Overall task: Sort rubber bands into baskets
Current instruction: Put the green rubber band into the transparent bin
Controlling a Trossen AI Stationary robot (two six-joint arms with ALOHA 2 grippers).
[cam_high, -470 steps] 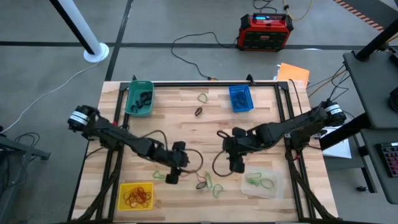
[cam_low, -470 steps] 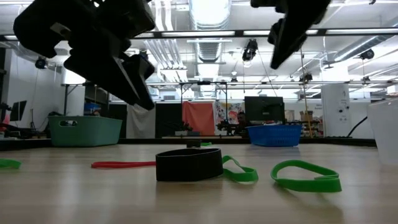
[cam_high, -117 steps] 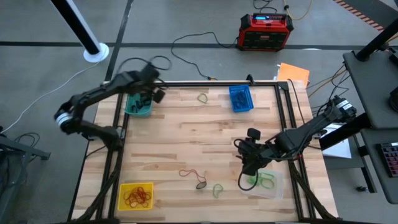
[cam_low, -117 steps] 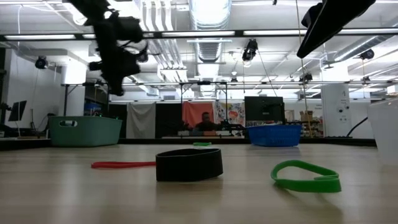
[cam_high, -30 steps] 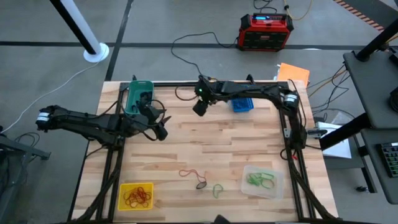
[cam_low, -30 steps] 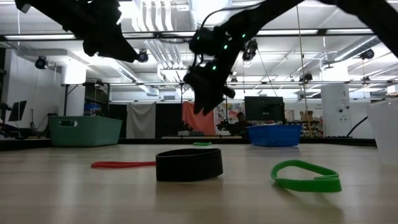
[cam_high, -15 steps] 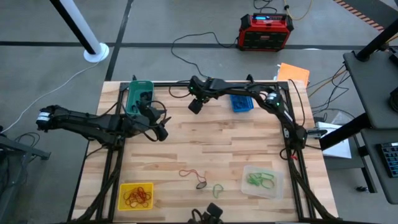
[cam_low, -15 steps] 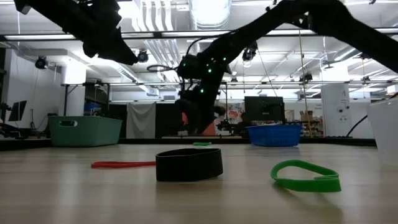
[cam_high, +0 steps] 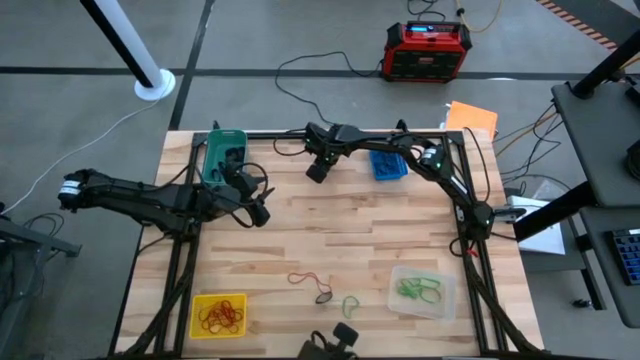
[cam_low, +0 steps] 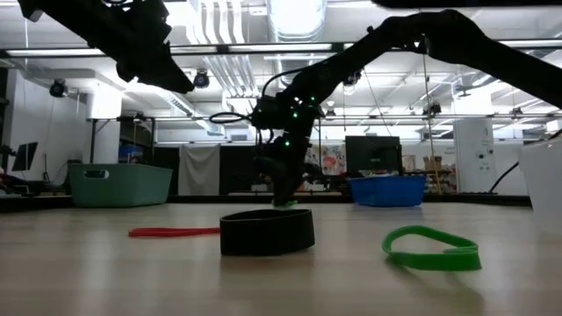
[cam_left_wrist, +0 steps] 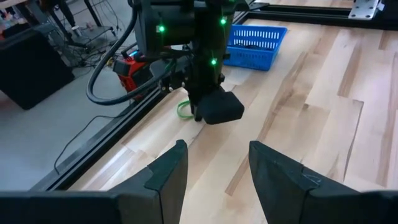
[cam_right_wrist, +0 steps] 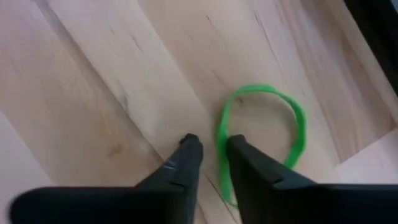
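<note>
High view: the right gripper [cam_high: 317, 170] is down on the table just beside the blue basket [cam_high: 387, 160], over the spot where a green rubber band lies. The left gripper [cam_high: 256, 212] waits near the teal basket [cam_high: 222, 158].

Low view: the right gripper [cam_low: 283, 189] is touching down far back, left of the blue basket [cam_low: 387, 190].

Right wrist view: the fingers [cam_right_wrist: 186, 163] stand nearly closed with one side of the green rubber band [cam_right_wrist: 292, 134] between them. Risk: the thin strand may slip free on lifting, or the tips may only press it against the wood.

Left wrist view: the left fingers [cam_left_wrist: 168, 173] stand well apart, holding nothing.
</note>
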